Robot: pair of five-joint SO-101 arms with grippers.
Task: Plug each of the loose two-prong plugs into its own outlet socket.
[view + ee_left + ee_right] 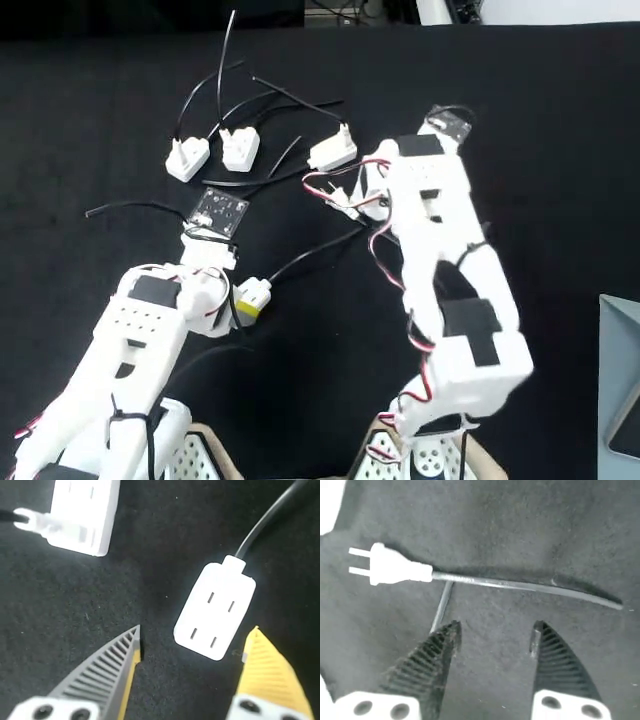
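- While the left gripper (pixel 195 632) hangs over the black cloth (pixel 90 330) with its grey and yellow fingers spread apart and gripping nothing, a white outlet socket (pixel 215 611) lies face up just past its tips, nearer the yellow finger.
- That socket shows two pairs of slots, all unfilled, and its black cord (pixel 267 522) runs away from the gripper.
- Farther off in the left wrist view lies a second white socket block (pixel 82 512), with a pale plug-like piece (pixel 35 522) at its side; whether that piece is seated I cannot tell.
- The right gripper (pixel 496 630) is only partly open, with nothing between its dark fingers, low over the cloth.
- Just beyond its tips lies a white two-prong plug (pixel 390 567), flat on the cloth, prongs bare, clear of both fingers; its black cable (pixel 520 585) trails sideways.
- At the far side of the cloth, three white cord-end blocks (pixel 240 150) sit near one another, black cords fanning out behind them.
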